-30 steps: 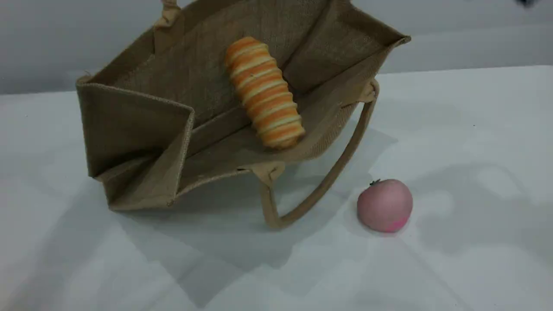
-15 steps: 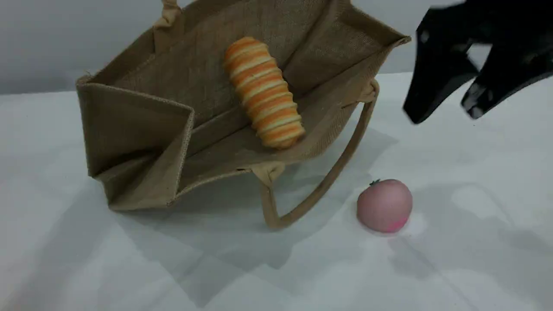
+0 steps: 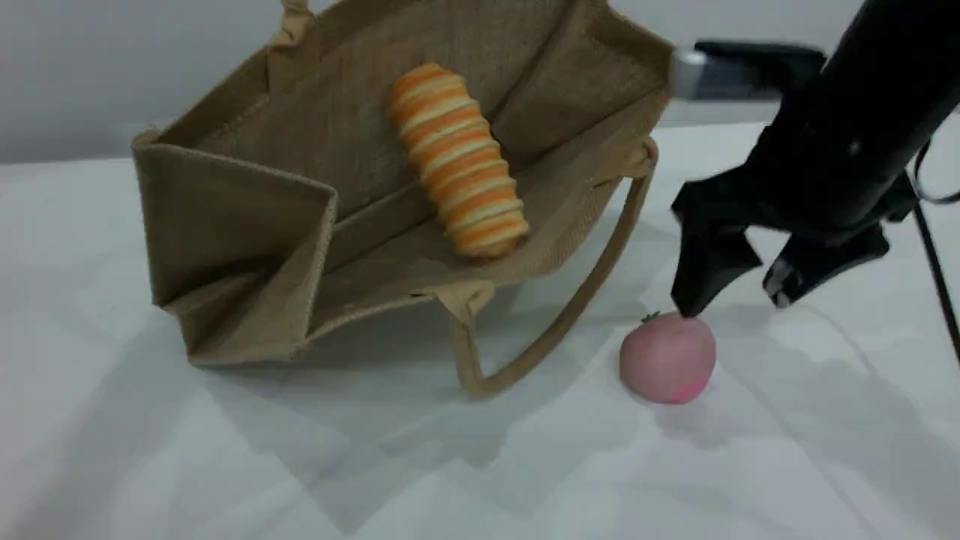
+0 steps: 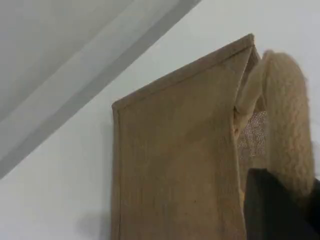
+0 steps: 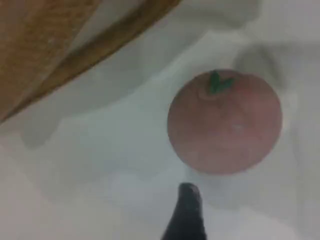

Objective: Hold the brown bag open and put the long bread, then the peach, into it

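Note:
The brown bag [image 3: 232, 210] lies tipped with its mouth open toward the camera. Its upper handle [image 3: 294, 21] runs out of the top of the scene view. In the left wrist view my left gripper [image 4: 280, 210] is shut on that tan handle [image 4: 286, 120], beside the bag's side wall [image 4: 175, 160]. The long bread [image 3: 457, 161] rests inside the bag. The peach [image 3: 667, 358] sits on the table to the right of the bag. My right gripper [image 3: 733, 300] hangs open just above it, one fingertip close to the stem. The right wrist view shows the peach [image 5: 225, 122] beyond a dark fingertip [image 5: 187, 212].
The bag's lower handle loop [image 3: 559, 326] lies on the white table [image 3: 225, 465] between bag and peach, and shows in the right wrist view as a tan strap [image 5: 100, 50]. A grey wall stands behind the table.
My right arm has come in from the upper right and dropped to just above the peach, jaws open. Bag, bread and peach have not moved.

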Controlling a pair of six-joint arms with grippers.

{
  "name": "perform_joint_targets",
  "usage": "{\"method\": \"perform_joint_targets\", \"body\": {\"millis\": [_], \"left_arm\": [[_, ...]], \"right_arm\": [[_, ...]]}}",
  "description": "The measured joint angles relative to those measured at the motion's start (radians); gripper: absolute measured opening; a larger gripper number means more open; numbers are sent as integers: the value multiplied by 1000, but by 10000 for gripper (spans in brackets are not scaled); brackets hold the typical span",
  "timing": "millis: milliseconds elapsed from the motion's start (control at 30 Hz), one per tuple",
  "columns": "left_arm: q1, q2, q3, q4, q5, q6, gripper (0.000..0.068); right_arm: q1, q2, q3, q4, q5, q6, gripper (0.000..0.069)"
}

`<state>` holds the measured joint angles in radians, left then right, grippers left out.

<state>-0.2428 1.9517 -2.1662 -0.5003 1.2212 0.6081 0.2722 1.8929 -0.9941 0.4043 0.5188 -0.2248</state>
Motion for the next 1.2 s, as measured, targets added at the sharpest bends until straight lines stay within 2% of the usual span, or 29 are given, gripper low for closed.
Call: {"method": "perform_joint_targets", "body": {"millis": [433,833,1200], "left_arm": [[0,0,0,-1,0,0,92],[0,0,0,-1,0,0,92],[0,0,0,-1,0,0,92]], "right_arm": [[10,86,-1,194,-118,-193,551],[10,104,-1,215,-139,-218,549],[10,139,-1,382,-125,-379,512]]}}
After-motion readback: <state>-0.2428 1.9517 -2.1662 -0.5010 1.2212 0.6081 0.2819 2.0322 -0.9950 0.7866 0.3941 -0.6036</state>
